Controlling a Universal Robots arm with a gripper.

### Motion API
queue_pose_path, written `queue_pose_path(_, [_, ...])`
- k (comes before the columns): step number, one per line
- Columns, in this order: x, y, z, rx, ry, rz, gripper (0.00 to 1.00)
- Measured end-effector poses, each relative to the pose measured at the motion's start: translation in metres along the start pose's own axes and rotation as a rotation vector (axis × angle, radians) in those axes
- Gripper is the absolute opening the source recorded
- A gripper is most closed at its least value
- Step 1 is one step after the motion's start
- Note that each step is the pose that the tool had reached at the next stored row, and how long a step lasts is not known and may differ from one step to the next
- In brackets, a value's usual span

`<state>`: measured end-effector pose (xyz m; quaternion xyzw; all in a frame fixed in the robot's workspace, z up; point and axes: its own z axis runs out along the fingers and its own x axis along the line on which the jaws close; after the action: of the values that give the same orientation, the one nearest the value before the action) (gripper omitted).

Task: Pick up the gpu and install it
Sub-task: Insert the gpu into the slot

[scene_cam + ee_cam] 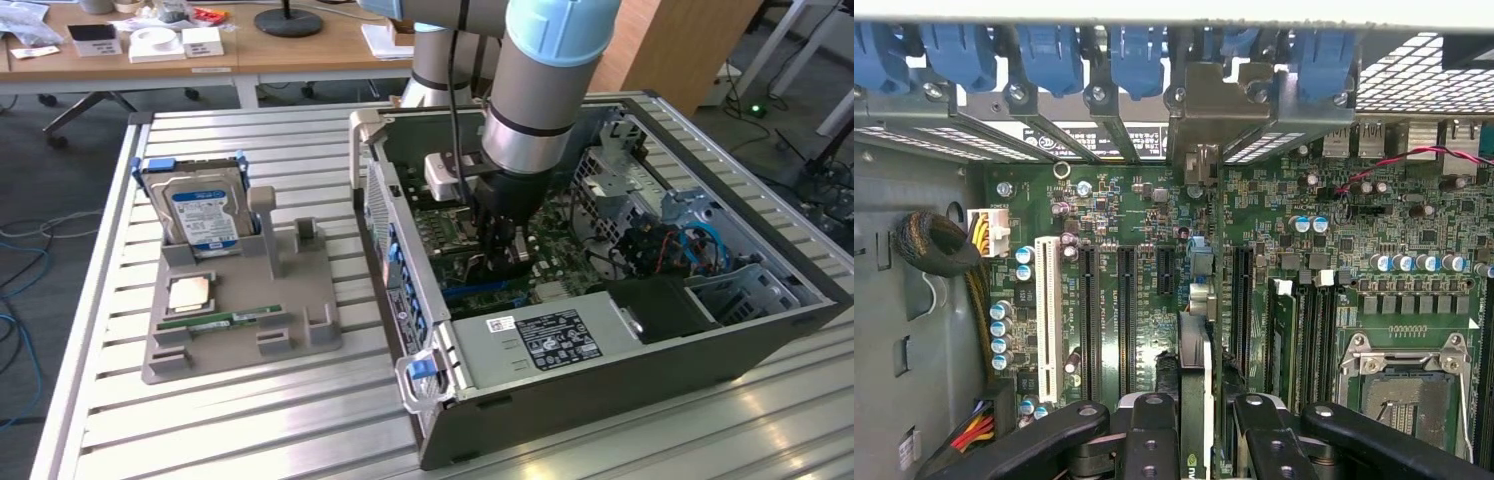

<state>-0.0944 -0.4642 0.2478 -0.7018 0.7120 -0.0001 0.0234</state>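
Clenched grasp by the black two-fingered gripper [1194,425] on the thin dark circuit-board gpu [1195,350] with silver end bracket, down inside the open grey metal computer case [641,400] on the slatted aluminium bench [200,420]. Held edge-on directly between the jaws, just above the green motherboard [1144,330], long axis running along the motherboard's black expansion slots [1126,310], away from the gripper toward the blue bracket clips [1134,50]. Seemingly lined up over one slot; cannot tell seating depth.
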Motion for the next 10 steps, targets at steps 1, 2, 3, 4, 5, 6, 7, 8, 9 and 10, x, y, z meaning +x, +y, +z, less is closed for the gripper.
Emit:
queue_pose_path(1, [0.0000, 0.0000, 0.0000, 0.0000, 0.0000, 0.000, 0.26])
queue_pose_path(2, [0.0000, 0.0000, 0.0000, 0.0000, 0.0001, 0.000, 0.26])
queue_pose_path(3, [0.0000, 0.0000, 0.0000, 0.0000, 0.0000, 0.000, 0.26])
queue_pose_path(4, [0.0000, 0.0000, 0.0001, 0.0000, 0.0000, 0.000, 0.26])
queue_pose_path(5, [0.0000, 0.0000, 0.0003, 0.0000, 0.0000, 0.000, 0.26])
queue_pose_path(6, [0.0000, 0.0000, 0.0004, 0.0000, -0.0001, 0.000, 0.26])
queue_pose_path(7, [0.0000, 0.0000, 0.0004, 0.0000, 0.0000, 0.000, 0.26])
queue_pose_path(8, [0.0000, 0.0000, 0.0004, 0.0000, 0.0000, 0.000, 0.26])
queue_pose_path(9, [0.0000, 0.0000, 0.0004, -0.0001, 0.0000, 0.000, 0.26])
queue_pose_path(10, [0.0000, 0.0000, 0.0005, 0.0000, 0.0001, 0.000, 0.26])
